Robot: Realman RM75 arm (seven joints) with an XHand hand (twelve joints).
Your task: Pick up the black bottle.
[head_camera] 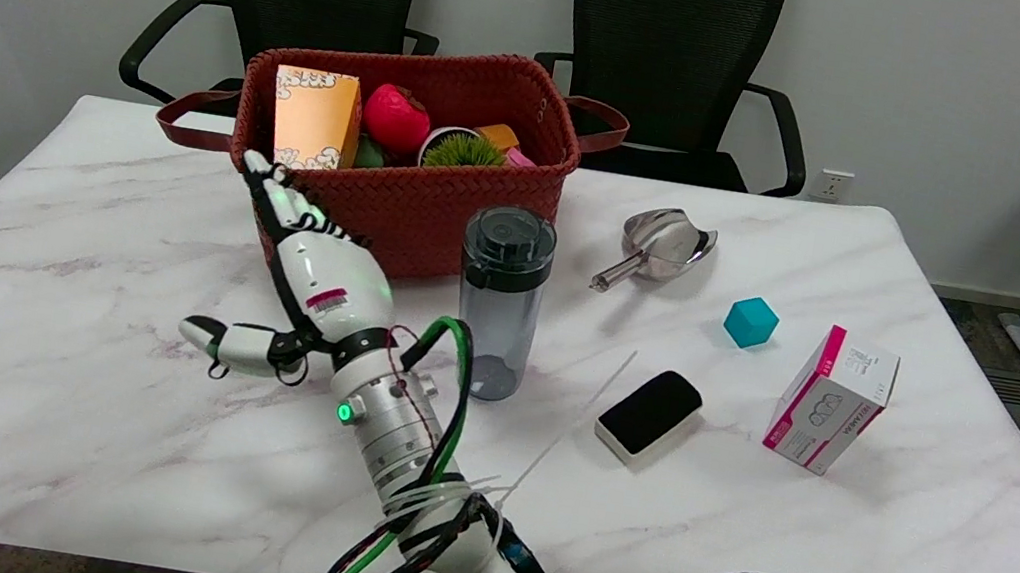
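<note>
The black bottle (500,300) stands upright near the table's middle, a smoky translucent body with a black screw lid, just in front of the woven basket. My right hand (303,281) hovers to the bottle's left, a clear gap between them. Its fingers stretch out toward the basket, the thumb sticks out to the left, and nothing is in its grasp. The forearm runs down to the picture's lower edge, with black and green cables looping around the wrist.
A red-brown woven basket (441,206) with a popcorn box, red fruit and other items stands behind the bottle. To the right lie a metal scoop (660,245), a teal cube (750,322), a black-topped eraser (649,413) and a pink-and-white box (832,397). Two chairs stand behind the table.
</note>
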